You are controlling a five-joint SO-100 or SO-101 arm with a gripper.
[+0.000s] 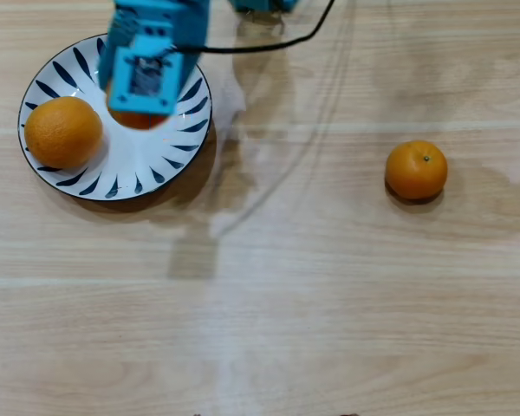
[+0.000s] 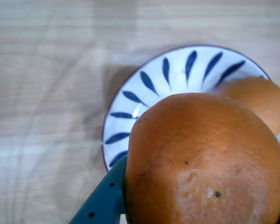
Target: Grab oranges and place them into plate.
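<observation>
The white plate [image 1: 130, 173] with dark blue petal strokes lies at the top left in the overhead view. One large orange [image 1: 63, 132] rests on its left side. My teal gripper [image 1: 139, 108] is over the plate's middle, shut on a second orange [image 1: 137, 120] that is mostly hidden under it. In the wrist view this held orange [image 2: 200, 158] fills the foreground between the teal fingers [image 2: 105, 198], with the plate [image 2: 149, 84] and the resting orange [image 2: 263, 102] behind it. A third orange [image 1: 416, 170] with a stem dot sits on the table at the right.
The light wooden table [image 1: 260, 303] spreads around the plate. A black cable [image 1: 269, 45] runs from the arm along the top edge. The arm's shadow falls to the right of the plate.
</observation>
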